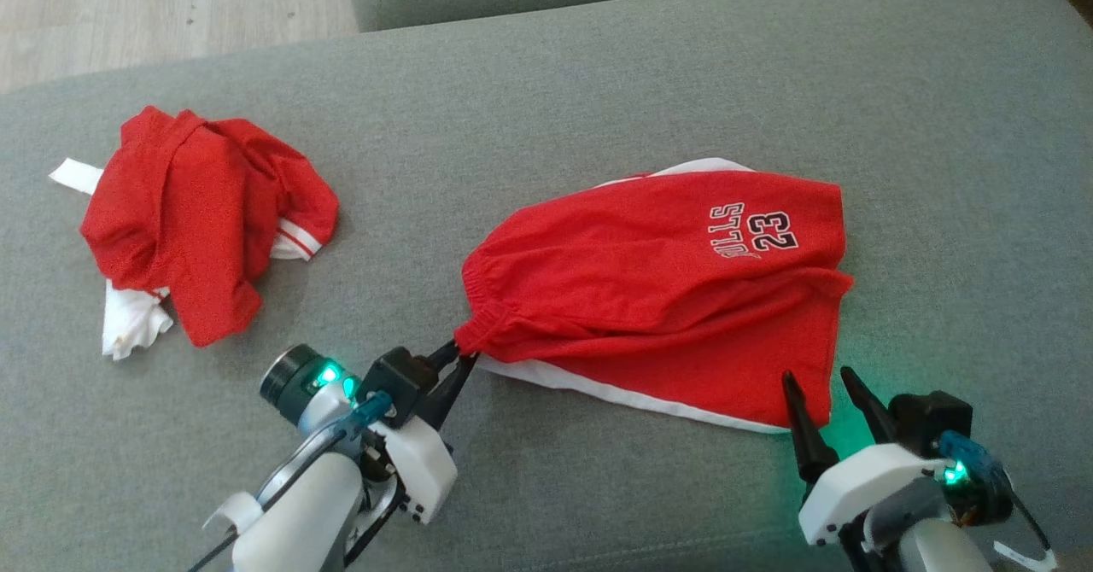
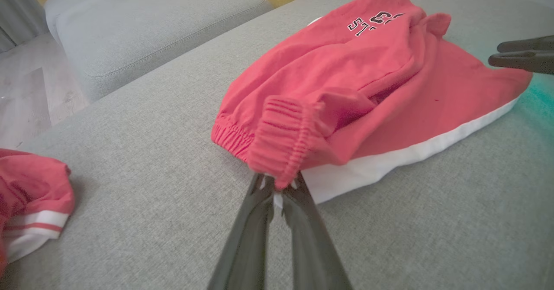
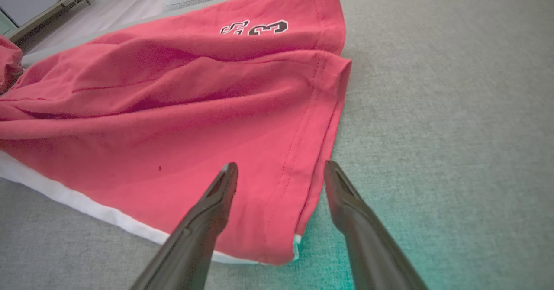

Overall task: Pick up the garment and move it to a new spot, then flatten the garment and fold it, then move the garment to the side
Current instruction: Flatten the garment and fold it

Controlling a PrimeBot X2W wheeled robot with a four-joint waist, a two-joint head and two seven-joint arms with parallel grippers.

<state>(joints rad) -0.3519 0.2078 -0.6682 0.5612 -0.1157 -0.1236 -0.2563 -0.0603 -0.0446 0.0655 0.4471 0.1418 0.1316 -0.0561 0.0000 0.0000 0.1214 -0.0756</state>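
From the head view I see the red shorts (image 1: 666, 282) lying on the grey couch (image 1: 598, 77), right of centre. They are mostly spread out, with a few soft folds across the middle. A white stripe (image 1: 598, 388) runs along their near edge, and the printed number (image 1: 773, 230) faces up near the far right end. My left gripper (image 1: 465, 354) is pinched on the left end of the shorts, fingers drawn almost together with cloth between them. My right gripper (image 1: 817, 376) sits at the near right corner of the shorts, fingers spread wide and holding nothing. A second red garment (image 1: 201, 213) with white trim lies crumpled at the left of the couch, well apart from the shorts. A strip of pale wood floor (image 1: 128, 8) shows at the upper left.

In the left wrist view the two dark fingers meet on a bunched piece of the elastic waistband (image 2: 277, 138), which is gathered right at their tips. The rest of the shorts stretches away over the couch. The other arm's fingers come in side-on at the right edge, above the far corner of the cloth.

In the right wrist view my fingers stand well apart with the stitched hem (image 3: 316, 143) running between them. One finger is over the red cloth and the other over bare couch. I cannot tell from this angle whether either tip touches the fabric.
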